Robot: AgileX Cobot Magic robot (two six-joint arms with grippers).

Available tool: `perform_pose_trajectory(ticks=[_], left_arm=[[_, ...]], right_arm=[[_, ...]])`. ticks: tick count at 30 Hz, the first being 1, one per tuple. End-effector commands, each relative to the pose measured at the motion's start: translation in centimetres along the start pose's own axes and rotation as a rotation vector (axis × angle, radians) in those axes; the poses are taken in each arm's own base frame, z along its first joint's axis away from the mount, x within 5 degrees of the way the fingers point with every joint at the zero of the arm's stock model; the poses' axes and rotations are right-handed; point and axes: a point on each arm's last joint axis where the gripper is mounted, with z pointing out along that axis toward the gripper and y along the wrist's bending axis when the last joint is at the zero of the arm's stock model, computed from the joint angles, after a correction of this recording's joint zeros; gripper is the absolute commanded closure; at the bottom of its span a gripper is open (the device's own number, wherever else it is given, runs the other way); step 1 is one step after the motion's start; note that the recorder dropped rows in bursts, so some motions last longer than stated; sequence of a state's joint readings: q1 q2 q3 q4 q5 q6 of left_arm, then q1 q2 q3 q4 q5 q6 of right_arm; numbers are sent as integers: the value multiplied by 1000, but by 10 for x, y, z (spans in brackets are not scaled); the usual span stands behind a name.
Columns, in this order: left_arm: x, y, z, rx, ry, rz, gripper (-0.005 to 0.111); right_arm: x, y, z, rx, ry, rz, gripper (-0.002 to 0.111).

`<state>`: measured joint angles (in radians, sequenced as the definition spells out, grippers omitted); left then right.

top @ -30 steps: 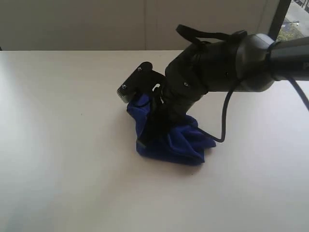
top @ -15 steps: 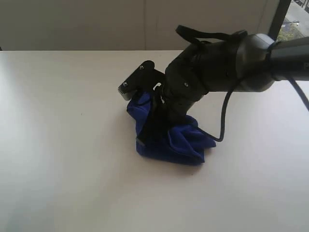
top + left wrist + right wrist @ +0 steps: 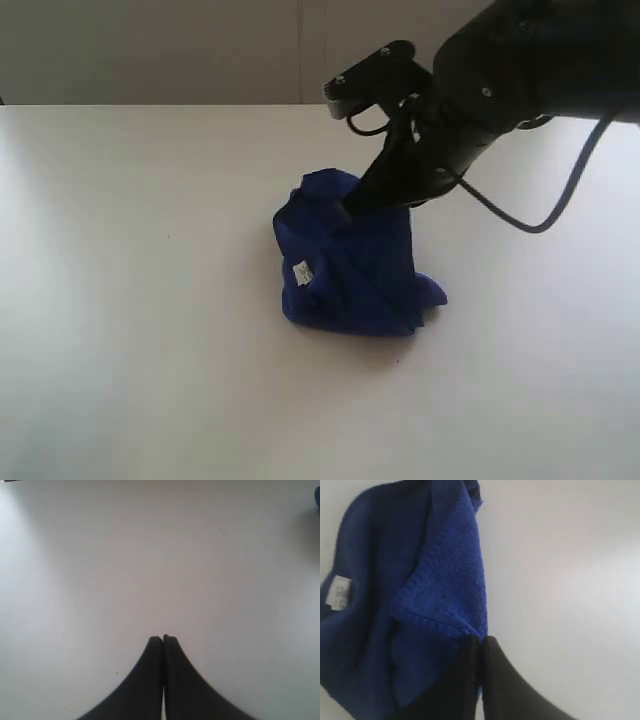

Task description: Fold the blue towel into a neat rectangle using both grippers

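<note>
The crumpled royal-blue fleecy towel (image 3: 350,275) is heaped on the white table (image 3: 140,320). Its upper edge is pinched by the closed black right gripper (image 3: 350,207). The black left gripper (image 3: 163,639) is closed, empty.

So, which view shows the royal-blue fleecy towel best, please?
The exterior view: the whole bunched royal-blue fleecy towel is in frame. The right wrist view shows only part, close up; the left, just a blue sliver.
</note>
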<state>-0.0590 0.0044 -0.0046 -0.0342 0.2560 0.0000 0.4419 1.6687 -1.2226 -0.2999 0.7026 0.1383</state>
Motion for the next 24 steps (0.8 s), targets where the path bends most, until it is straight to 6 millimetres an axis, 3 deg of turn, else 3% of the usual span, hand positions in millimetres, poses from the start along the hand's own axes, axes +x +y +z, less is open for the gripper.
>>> perform_pose_trajectory(ticks=[1, 10, 13, 15, 17, 21, 24], left_arm=[[1, 0, 0, 1, -1, -2, 107], [1, 0, 0, 1, -1, -2, 107], [1, 0, 0, 1, -1, -2, 107], [1, 0, 0, 1, -1, -2, 107], [1, 0, 0, 1, -1, -2, 107], [1, 0, 0, 1, -1, -2, 107], [1, 0, 0, 1, -1, -2, 107]], right_arm=[[12, -20, 5, 38, 64, 46, 108], [39, -12, 55, 18, 198, 72, 108], [43, -10, 65, 20, 229, 112, 99], [43, -10, 67, 22, 235, 124, 89], [33, -13, 55, 33, 203, 154, 68], [8, -22, 21, 30, 68, 192, 62], [10, -13, 30, -47, 83, 220, 62]])
